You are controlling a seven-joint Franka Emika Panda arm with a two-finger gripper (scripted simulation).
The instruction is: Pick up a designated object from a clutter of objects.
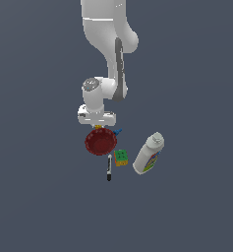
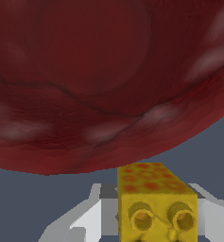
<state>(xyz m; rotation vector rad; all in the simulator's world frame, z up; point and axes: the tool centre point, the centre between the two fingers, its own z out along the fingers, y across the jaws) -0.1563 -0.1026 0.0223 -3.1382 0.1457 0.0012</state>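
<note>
Exterior view is showing the gripper (image 1: 97, 123) hanging low at the bowl's (image 1: 101, 141) twelve o'clock, hiding the block; the cube (image 1: 121, 157) is lying at the bowl's four o'clock. Wrist view is showing the block (image 2: 153, 203) sitting between the fingers (image 2: 75, 222), beside the bowl (image 2: 94, 80); contact is unclear, so grip cannot be judged. It is looking light and rigid, best pinched on flat sides.

Marker (image 1: 109, 168) below bowl (image 1: 101, 141), just left of cube (image 1: 121, 157) (bottle (image 1: 149, 153) beyond).
</note>
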